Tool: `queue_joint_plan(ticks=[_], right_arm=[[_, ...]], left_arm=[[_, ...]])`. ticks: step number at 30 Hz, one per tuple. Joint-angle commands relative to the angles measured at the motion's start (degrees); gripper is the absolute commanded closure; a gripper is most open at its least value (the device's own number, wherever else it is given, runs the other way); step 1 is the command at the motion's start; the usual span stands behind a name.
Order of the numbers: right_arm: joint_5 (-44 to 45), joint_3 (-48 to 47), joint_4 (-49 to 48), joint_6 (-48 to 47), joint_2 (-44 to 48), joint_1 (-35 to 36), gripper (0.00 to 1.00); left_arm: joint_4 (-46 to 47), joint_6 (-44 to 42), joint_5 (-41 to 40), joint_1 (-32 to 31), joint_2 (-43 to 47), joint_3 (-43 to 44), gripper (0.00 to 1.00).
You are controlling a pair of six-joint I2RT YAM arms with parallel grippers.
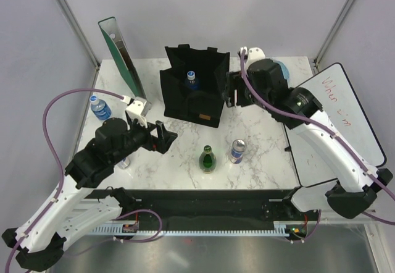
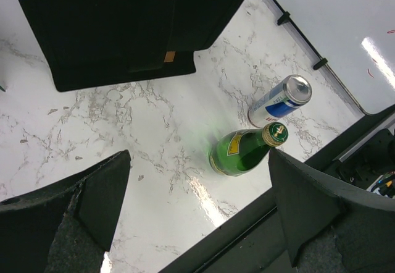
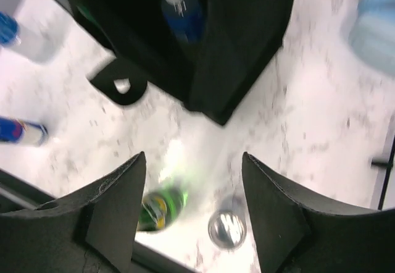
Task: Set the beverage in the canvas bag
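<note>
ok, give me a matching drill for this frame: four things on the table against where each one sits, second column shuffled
Things:
1. blue bottle
2. can
3. clear water bottle
4. whiteboard

Places:
A. at the right edge of the table
B. at the left edge of the table, beyond the left arm
C. upright inside the canvas bag
D. just right of the green glass bottle, nearer the arms than the bag

Pairs: 1-C, 2-D, 3-B, 4-A
</note>
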State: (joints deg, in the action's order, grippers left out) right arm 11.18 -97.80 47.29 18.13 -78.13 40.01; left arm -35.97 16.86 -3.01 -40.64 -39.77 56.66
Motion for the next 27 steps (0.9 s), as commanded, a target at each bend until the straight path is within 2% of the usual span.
queue_joint_plan(ticks=[1,4,10,14,27], right_arm=[[-2.5,9.4,6.7,5.2,2.9,0.2,0.28],[-2.6,18.7,5.5,5.9,6.1,0.2,0.22],[-6.7,27.4,2.2,5.4,6.3,0.3,0.2],[-3.9,30.5,1.8,5.1,4.0,0.2,0.2],[-5.3,37.4,-1.8,5.3,2.5,0.2,0.25]], left_arm=[[0.8,2.0,-1.6,-0.1,0.0,0.7,0.0],[0.9,2.3,-1.0,-0.1,0.7,0.3,0.0],[0.9,2.2,-1.1,-0.1,0.8,0.6,0.0],[0.9,2.2,-0.8,-0.2,0.8,0.6,0.0],[0.7,2.1,-1.0,-0.1,0.0,0.8,0.0]])
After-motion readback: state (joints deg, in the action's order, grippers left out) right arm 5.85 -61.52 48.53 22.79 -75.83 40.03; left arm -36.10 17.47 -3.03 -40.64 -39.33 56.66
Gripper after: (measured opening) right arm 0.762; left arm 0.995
